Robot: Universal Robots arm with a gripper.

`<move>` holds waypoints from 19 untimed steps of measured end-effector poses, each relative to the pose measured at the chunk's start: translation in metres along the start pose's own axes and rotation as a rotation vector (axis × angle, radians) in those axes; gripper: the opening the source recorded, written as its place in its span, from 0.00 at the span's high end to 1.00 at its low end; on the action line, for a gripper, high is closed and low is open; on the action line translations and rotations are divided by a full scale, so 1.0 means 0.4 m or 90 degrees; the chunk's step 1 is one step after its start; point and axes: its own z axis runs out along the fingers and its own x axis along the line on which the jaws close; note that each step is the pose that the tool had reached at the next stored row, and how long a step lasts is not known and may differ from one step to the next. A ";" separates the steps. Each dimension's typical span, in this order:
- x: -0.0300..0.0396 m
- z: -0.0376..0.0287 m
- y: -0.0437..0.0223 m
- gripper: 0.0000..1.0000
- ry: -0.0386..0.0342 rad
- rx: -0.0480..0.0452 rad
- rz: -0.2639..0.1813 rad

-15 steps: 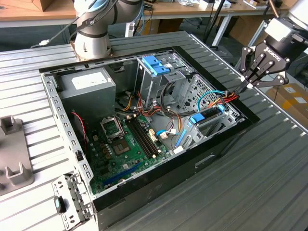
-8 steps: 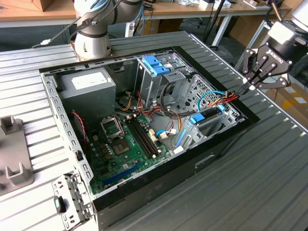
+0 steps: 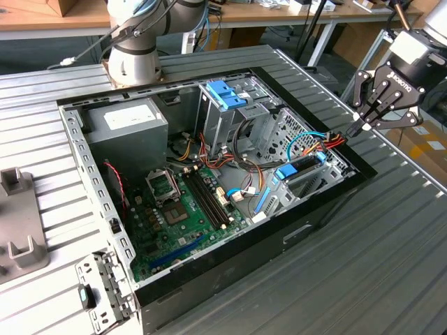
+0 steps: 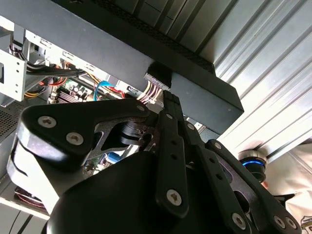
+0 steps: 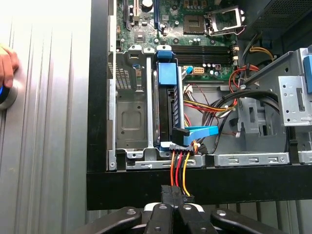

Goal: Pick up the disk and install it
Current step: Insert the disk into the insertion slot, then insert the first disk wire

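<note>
From my console I see the gripper (image 3: 357,127) at the exterior view's right. Its black fingers are pressed together on a bundle of red, yellow and black wires (image 5: 178,163), just outside the wall of the open black desktop computer case (image 3: 307,216). The case lies on the ribbed grey metal table (image 3: 391,272).

In the first wrist view the gripper (image 5: 173,191) holds that bundle where it crosses the black wall, and the wires run on to a connector at the near end of the disk (image 5: 168,109). The disk is a flat dark hard drive with bright blue side rails and end tab. It stands on edge in a slot of the bare metal drive cage (image 5: 129,117), in the case corner nearest the gripper. In the exterior view I find the disk (image 3: 302,165) in that same corner. A flat light-blue cable (image 5: 202,130) leaves a black plug at the same end of the drive. I cannot tell whether the wire connector is fully seated.

In the second wrist view the gripper (image 4: 168,103) sits just below a small black plug with coloured wires (image 4: 157,80), which rests on the case's black rim.

A person's hand (image 5: 6,62) rests on a round blue-ringed button (image 5: 6,98) on the table, well apart from the case.
</note>
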 end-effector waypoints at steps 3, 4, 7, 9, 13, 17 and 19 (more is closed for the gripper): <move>0.000 0.000 0.000 0.90 0.0000 0.0000 0.000; 0.000 0.000 0.000 0.90 0.0000 0.0000 0.000; 0.000 0.000 0.000 0.90 0.0000 0.0000 0.000; -0.009 0.000 -0.002 0.90 0.0001 0.0000 -0.001; -0.032 0.008 -0.010 0.90 0.0002 -0.0008 -0.003; -0.034 0.016 -0.026 0.90 0.0006 -0.0024 -0.003; -0.041 0.018 -0.030 0.90 0.0010 -0.0026 -0.005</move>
